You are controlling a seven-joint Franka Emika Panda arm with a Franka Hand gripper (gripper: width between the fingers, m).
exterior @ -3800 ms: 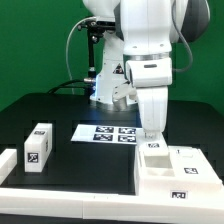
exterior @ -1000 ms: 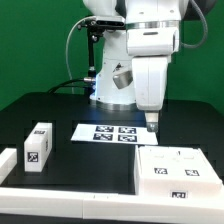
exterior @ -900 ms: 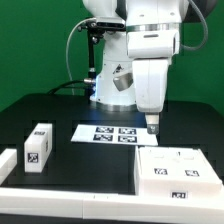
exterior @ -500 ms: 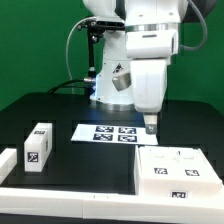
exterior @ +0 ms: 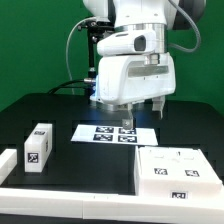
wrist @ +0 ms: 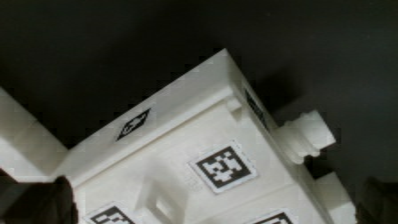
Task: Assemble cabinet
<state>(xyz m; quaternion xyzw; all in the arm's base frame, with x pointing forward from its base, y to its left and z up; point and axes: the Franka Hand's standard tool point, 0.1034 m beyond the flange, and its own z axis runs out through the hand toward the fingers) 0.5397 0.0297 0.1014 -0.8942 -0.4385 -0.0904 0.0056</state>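
Black table [exterior: 45, 105] bears cabinet [exterior: 176, 166]; end effector [exterior: 142, 111] hovers, jaws spread.

The glossy white, rounded plastic arm [exterior: 135, 70] has dark joint seams, a grey cable [exterior: 72, 45] looping behind, and short grey fingers [exterior: 160, 104].

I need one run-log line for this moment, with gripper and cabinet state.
gripper: open, empty, raised | cabinet: on table, not touched | small white block: apart, at exterior view's left

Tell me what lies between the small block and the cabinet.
Between block and cabinet, only bare table shows in the exterior view; the marker board lies farther back.
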